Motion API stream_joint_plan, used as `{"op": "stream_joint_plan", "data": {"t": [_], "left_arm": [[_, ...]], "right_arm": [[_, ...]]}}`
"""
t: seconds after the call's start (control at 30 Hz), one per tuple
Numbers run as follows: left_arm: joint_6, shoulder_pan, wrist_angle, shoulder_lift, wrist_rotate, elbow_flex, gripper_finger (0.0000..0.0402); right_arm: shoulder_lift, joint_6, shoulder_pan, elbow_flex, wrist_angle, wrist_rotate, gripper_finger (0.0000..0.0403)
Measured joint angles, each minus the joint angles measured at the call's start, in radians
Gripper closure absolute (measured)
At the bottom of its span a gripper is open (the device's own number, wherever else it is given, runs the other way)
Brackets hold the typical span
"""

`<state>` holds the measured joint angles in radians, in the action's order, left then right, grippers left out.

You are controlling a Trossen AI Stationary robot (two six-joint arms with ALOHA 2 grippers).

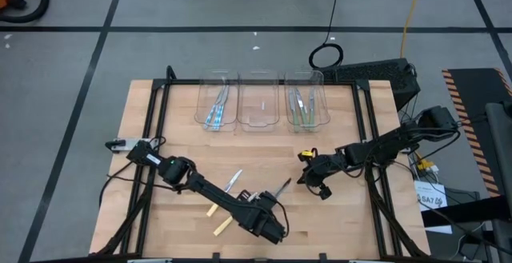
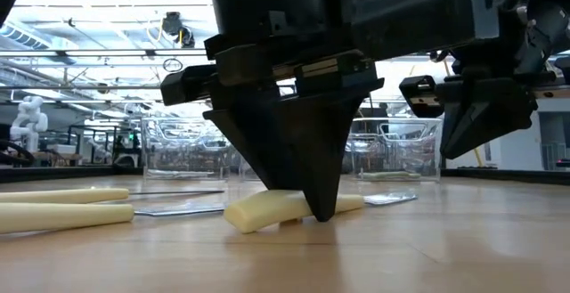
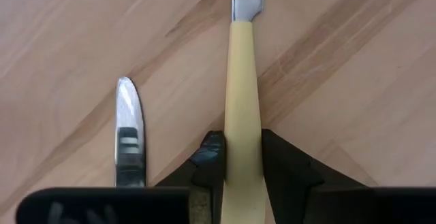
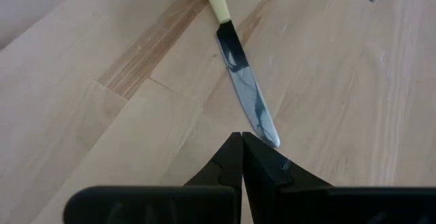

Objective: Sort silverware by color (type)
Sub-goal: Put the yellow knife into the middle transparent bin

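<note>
Pinching a pale yellow-handled knife on the wooden table, the left gripper was low (right gripper pressed together).

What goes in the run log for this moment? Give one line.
left gripper: closing on pale yellow knife handle, on table | right gripper: shut, empty, hovering by knife tip | bins: blue left, green right, middle empty

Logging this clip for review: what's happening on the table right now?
The left gripper is down on the table, its fingers either side of a pale yellow-handled knife. The right gripper hovers shut nearby. Two more yellow utensils lie loose; blue ones sit in the left bin, green in the right bin.
</note>
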<state>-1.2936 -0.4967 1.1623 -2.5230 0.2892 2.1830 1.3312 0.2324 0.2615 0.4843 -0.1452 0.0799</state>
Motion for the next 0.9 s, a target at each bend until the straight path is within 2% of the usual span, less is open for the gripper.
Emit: {"op": "stream_joint_plan", "data": {"t": [0.23,0.63,0.9], "left_arm": [[0.049,-0.002,0.029,-0.009,0.035,0.047,0.0318],[0.064,0.0,0.073,-0.01,0.083,0.051,0.0319],[0.085,0.0,0.069,-0.008,0.095,0.052,0.032]], "right_arm": [[0.0,-0.001,0.0,0.0,0.002,0.0,0.0401],[-0.005,-0.01,0.0,0.0,0.008,0.0,0.0401],[-0.18,-0.042,0.033,0.0,0.046,-0.001,0.0401]]}}
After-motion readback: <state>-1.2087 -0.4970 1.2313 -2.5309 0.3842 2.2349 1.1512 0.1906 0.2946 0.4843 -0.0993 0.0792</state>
